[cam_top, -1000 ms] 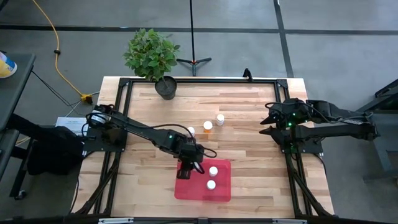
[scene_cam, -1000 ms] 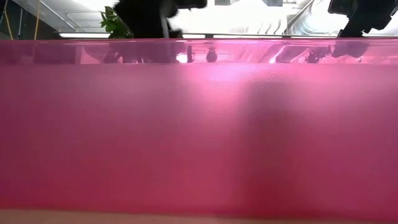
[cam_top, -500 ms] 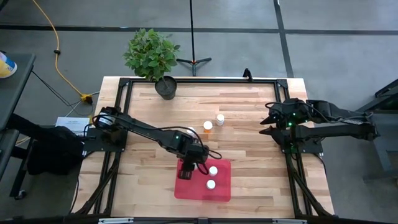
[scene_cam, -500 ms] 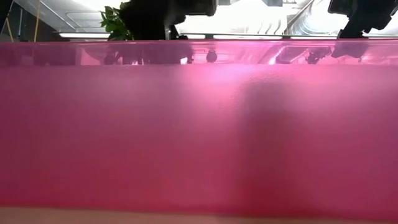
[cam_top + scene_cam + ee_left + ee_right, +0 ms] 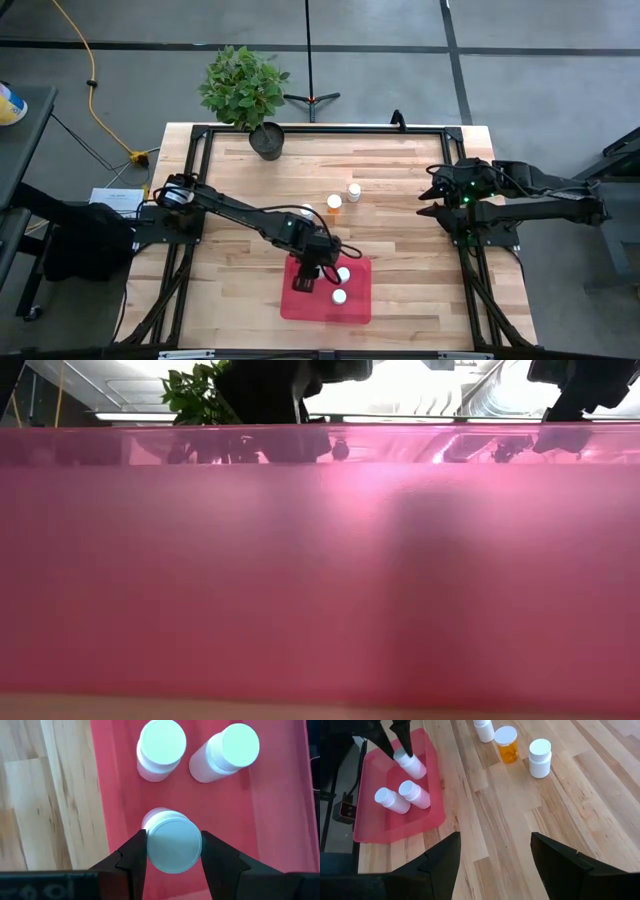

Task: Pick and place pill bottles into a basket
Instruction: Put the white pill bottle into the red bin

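Wooden table holds the red tray. Over it, the left gripper is clamped on a white pill bottle, with 2 white bottles standing just ahead. It should probably lower gently, then let go. The right gripper waits, jaws apart.

Count: six small cylindrical white-capped pill bottles in total. Three white ones are over the shallow red rectangular plastic tray. Three stand on the wooden tabletop: two white, one amber-orange.
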Action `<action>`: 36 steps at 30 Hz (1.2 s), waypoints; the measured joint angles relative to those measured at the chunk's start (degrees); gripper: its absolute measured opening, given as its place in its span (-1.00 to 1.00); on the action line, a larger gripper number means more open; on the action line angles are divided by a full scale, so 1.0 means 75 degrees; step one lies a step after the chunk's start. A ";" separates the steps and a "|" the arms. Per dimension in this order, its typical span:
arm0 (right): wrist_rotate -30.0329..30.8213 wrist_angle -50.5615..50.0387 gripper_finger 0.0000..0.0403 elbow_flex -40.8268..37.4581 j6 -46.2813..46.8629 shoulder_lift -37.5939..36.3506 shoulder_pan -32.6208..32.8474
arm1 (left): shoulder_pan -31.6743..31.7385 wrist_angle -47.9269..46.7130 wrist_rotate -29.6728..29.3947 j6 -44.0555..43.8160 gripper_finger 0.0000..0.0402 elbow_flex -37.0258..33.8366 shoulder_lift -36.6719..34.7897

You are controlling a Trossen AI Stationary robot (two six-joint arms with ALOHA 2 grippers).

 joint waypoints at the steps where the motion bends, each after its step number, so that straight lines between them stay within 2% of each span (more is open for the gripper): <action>1: -0.0002 0.0000 0.15 0.0000 -0.0016 0.0000 0.0001 | 0.0000 0.0026 0.0016 -0.0003 -0.06 0.0000 0.0026; 36: -0.0007 0.0000 0.15 0.0000 -0.0038 0.0003 0.0000 | 0.0000 0.0823 0.0046 0.0075 -0.05 0.0006 0.0563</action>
